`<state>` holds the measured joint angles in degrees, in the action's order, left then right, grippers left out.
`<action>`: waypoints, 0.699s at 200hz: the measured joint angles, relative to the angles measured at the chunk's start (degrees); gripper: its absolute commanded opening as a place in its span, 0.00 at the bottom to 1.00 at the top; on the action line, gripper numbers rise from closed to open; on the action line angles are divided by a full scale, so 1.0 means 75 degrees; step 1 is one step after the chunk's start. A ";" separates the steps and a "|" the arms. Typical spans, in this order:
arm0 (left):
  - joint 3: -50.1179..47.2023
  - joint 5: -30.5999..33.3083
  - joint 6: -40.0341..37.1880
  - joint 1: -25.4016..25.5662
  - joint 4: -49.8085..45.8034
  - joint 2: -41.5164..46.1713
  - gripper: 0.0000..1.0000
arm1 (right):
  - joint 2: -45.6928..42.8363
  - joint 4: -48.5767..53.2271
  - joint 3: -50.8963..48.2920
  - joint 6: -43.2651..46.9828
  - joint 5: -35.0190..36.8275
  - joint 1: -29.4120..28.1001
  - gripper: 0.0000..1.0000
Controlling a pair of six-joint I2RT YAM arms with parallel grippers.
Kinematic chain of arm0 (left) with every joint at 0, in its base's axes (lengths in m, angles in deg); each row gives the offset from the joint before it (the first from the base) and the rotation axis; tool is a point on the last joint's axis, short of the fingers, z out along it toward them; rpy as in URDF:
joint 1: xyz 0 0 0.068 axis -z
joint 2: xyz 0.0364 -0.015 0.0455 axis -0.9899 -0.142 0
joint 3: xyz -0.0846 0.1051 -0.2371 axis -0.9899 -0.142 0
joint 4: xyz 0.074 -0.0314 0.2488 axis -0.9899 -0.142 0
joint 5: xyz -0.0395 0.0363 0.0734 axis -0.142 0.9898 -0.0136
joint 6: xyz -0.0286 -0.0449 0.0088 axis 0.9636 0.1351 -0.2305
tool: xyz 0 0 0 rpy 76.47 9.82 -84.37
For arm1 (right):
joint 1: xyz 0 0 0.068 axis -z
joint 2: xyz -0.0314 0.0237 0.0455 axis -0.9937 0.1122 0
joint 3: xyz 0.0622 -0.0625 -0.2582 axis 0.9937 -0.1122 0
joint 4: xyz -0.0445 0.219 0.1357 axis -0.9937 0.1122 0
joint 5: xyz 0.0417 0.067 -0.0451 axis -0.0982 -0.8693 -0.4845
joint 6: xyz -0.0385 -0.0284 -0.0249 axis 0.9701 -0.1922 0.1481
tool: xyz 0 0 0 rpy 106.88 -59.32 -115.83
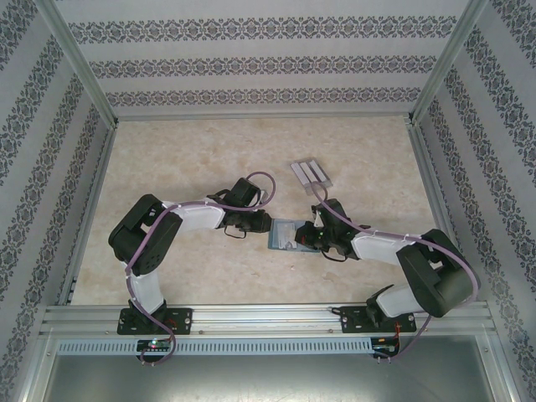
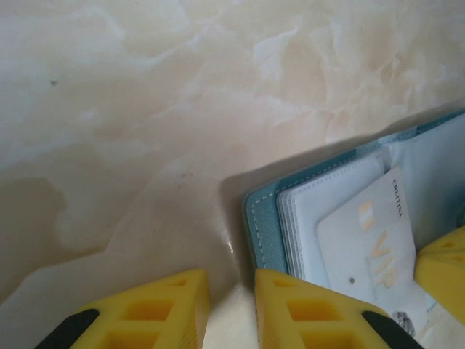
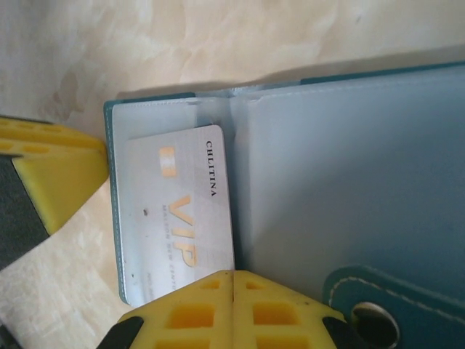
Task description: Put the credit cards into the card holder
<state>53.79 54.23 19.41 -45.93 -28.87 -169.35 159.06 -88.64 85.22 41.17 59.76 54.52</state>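
Lying open at the middle of the table (image 1: 167, 151), the card holder (image 1: 283, 234) has one card (image 3: 182, 218) in a clear pocket.
Seen from the right wrist, that card sits in the pocket at 9 o'clock of the holder's fold. Its long axis runs 12 to 6, with the chip end toward 12 and the print reading sideways. A teal snap tab (image 3: 392, 305) lies at 5 o'clock. Three spare cards (image 1: 311, 173) lie side by side at 1 o'clock from the holder, well apart from it. The left gripper (image 2: 227, 298) is at the holder's 9 o'clock edge, fingers slightly apart over bare table, one fingertip at that edge. The right gripper (image 3: 232, 280) stands at 3 o'clock, fingers pressed together at the card's 6 o'clock end; I cannot tell whether they pinch it.
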 measured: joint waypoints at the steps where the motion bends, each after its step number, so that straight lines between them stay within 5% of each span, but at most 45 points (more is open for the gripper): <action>1: 0.0000 -0.0003 0.0000 0.0000 0.0000 -0.0003 0.25 | -0.0009 0.0000 0.0000 -0.0006 0.0012 0.0000 0.00; 67: 0.0085 -0.0032 0.0026 -0.0003 -0.0079 -0.0061 0.24 | -0.0670 -0.0003 -0.0300 -0.0367 0.0892 0.0000 0.00; 140: 0.0096 -0.0038 0.0105 -0.0003 -0.0082 -0.0076 0.24 | -0.0055 -0.0510 -0.0184 -0.0851 0.1119 -0.0554 0.00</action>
<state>54.51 53.95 20.20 -45.96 -29.48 -169.92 158.65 -92.47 83.85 34.79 68.15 50.37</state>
